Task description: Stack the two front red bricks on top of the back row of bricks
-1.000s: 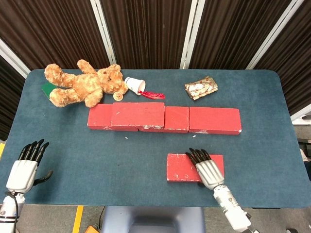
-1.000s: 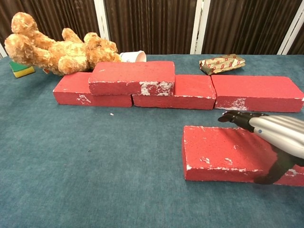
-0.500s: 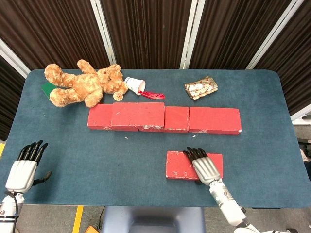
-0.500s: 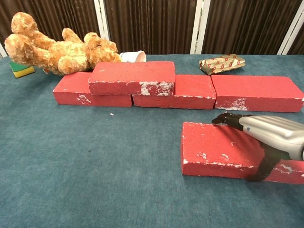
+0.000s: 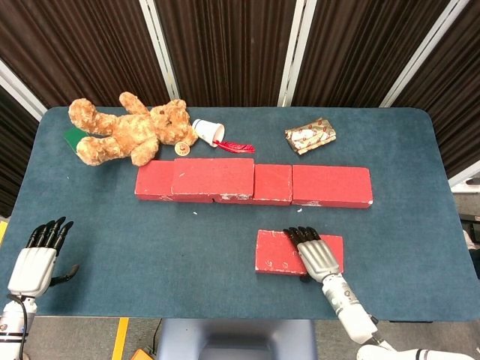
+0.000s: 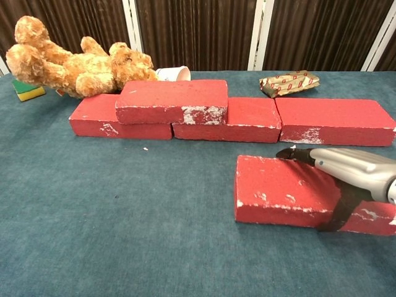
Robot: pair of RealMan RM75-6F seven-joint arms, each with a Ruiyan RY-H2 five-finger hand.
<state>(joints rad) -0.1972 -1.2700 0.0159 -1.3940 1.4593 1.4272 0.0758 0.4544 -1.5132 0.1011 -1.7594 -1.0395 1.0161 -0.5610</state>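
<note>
One front red brick (image 5: 276, 253) (image 6: 278, 192) lies near the table's front edge, right of centre. My right hand (image 5: 316, 253) (image 6: 349, 170) grips its right part, fingers flat over the top and thumb down the front face. The back row of red bricks (image 5: 331, 185) (image 6: 334, 120) runs across the middle of the table. Another red brick (image 5: 213, 178) (image 6: 172, 99) sits stacked on the row's left part. My left hand (image 5: 37, 259) hovers at the front left corner, fingers straight and holding nothing; it shows only in the head view.
Behind the row lie a teddy bear (image 5: 127, 133), a tipped white cup (image 5: 208, 131), a red strip (image 5: 236, 147) and a small wrapped package (image 5: 310, 136). A green sponge (image 6: 28, 88) peeks out beside the bear. The blue table (image 5: 150, 240) ends just behind both hands.
The front brick has shifted slightly left and away from the table's front edge under my right hand. The left hand has drifted a little lower.
</note>
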